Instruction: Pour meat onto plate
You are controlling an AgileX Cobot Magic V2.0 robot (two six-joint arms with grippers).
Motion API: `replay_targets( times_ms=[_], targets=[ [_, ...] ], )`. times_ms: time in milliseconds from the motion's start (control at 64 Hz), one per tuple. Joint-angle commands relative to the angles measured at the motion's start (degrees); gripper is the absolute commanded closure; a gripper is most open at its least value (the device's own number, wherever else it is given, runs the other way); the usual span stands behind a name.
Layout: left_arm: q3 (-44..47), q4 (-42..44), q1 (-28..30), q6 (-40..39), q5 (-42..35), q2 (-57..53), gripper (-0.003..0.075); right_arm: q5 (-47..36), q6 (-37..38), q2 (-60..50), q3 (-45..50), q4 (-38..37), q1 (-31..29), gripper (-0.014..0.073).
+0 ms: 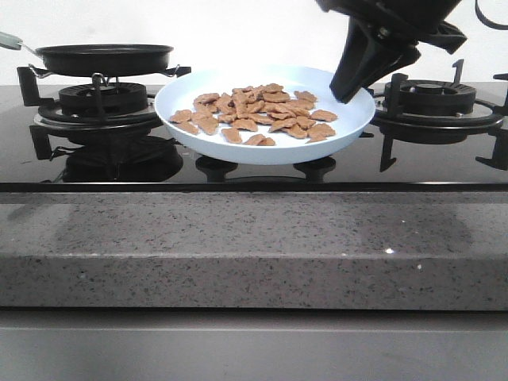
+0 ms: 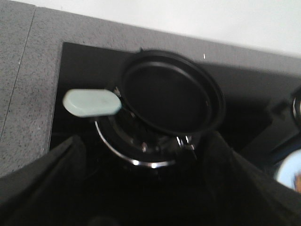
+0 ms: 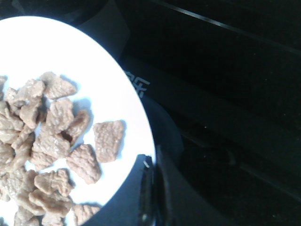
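The pale blue plate [image 1: 341, 131] sits between the two burners of the hob, its near side lower than its far side. The meat [image 1: 258, 111], a loose heap of reddish-brown chunks, lies on it. My right gripper [image 1: 348, 89] is shut on the plate's right rim; in the right wrist view [image 3: 153, 165] its fingers pinch the rim [image 3: 141, 108] next to the meat [image 3: 56, 141]. My left gripper [image 2: 146, 188] is open and empty above the black frying pan [image 2: 171, 92], which looks empty. It is out of the front view.
The pan [image 1: 103, 55] stands on the left burner, its pale green handle [image 2: 91, 102] pointing left. The right burner grate [image 1: 436, 99] is bare. A grey stone counter edge [image 1: 254, 246] runs along the front. The plate's edge shows in the left wrist view [image 2: 288, 172].
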Motion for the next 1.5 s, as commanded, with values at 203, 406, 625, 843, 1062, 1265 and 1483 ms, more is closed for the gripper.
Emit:
replay_targets(
  times_ms=[203, 406, 625, 843, 1062, 1265, 1483],
  targets=[
    [3.37, 24.02, -16.33, -17.5, -3.01, -11.8, 0.0227, -1.7, -0.67, -1.93, -1.49, 1.68, 0.04, 0.0653],
    [7.95, 32.02, -22.91, -23.45, -2.15, -15.24, 0.0227, -1.57, -0.67, -1.93, -2.11, 1.86, 0.04, 0.0653],
    [10.7, 32.14, -25.56, -23.55, -0.49, -17.49, 0.0227, 1.73, -0.55, -1.35, -9.23, 3.23, -2.85, 0.0653],
    [11.62, 32.25, -25.51, -23.55, -0.49, -17.91, 0.0227, 8.1, -0.51, 6.47, -21.38, 5.12, -6.36, 0.0653],
    [11.62, 32.25, -25.51, -23.55, -0.81, -17.91, 0.0227, 12.99, -0.51, 16.91, -34.74, 5.06, -7.31, 0.0653],
    [11.62, 32.52, -25.51, -23.55, -0.93, -17.91, 0.0227, 14.49, -0.48, 24.21, -44.04, 4.14, -7.49, 0.0653],
    [11.62, 32.77, -25.51, -23.55, -0.93, -17.91, 0.0227, 14.31, -0.48, 27.5, -46.57, 2.96, -7.49, 0.0614]
  ],
)
